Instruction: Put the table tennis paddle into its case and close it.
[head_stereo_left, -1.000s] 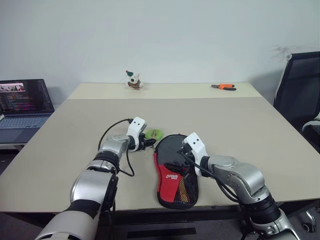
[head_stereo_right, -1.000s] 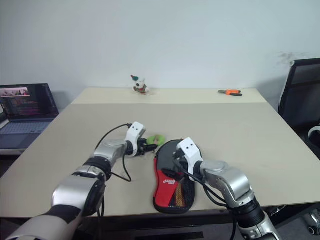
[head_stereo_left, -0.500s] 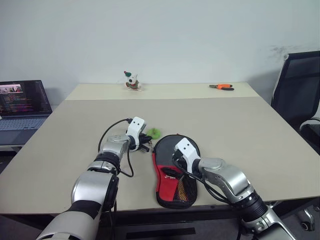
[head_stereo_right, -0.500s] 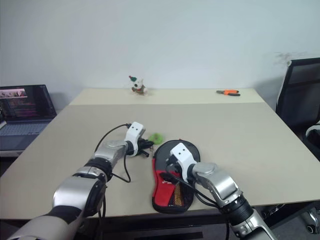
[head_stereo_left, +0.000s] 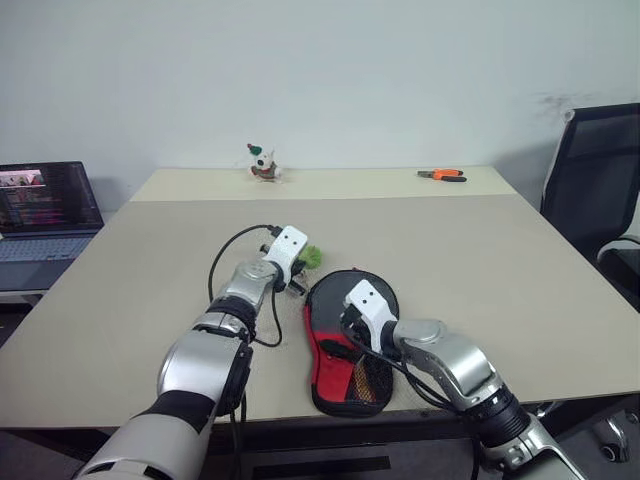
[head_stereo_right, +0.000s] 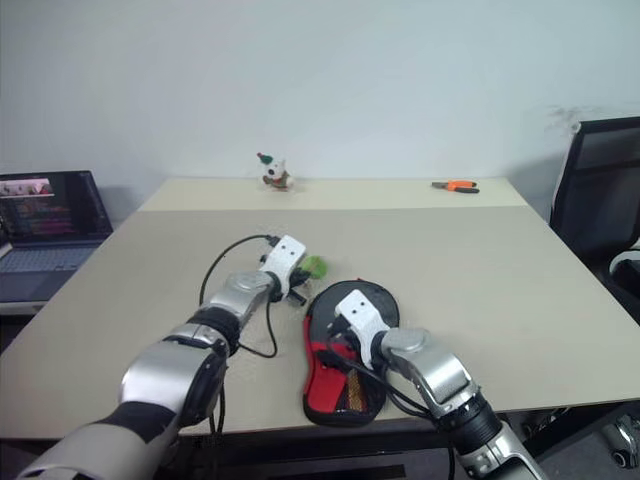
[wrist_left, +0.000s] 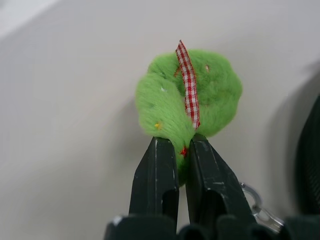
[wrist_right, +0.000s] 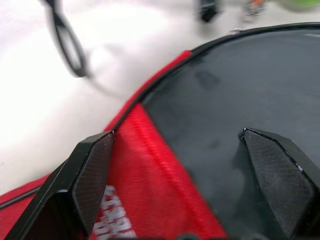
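The case (head_stereo_left: 345, 345), a black and red paddle-shaped cover with a mesh pocket, lies flat near the table's front edge. Its green fuzzy charm (wrist_left: 190, 95) sits just off the case's far left rim and carries a red checked ribbon. My left gripper (wrist_left: 182, 145) is shut on the near edge of the charm (head_stereo_left: 311, 257). My right gripper (wrist_right: 185, 150) is open, its fingers (wrist_right: 92, 170) spread low over the case's black and red face (wrist_right: 210, 125). The table tennis paddle is hidden.
A small toy figure (head_stereo_left: 263, 162) and orange-handled pliers (head_stereo_left: 445, 174) lie at the table's (head_stereo_left: 480, 250) far edge. A laptop (head_stereo_left: 45, 210) stands on the left, and a black office chair (head_stereo_left: 595, 180) on the right. A black cable (head_stereo_left: 225, 275) loops from my left wrist.
My left gripper closed on the green charm and moved right and slightly up with it. My right gripper sank lower over the case and stayed open.
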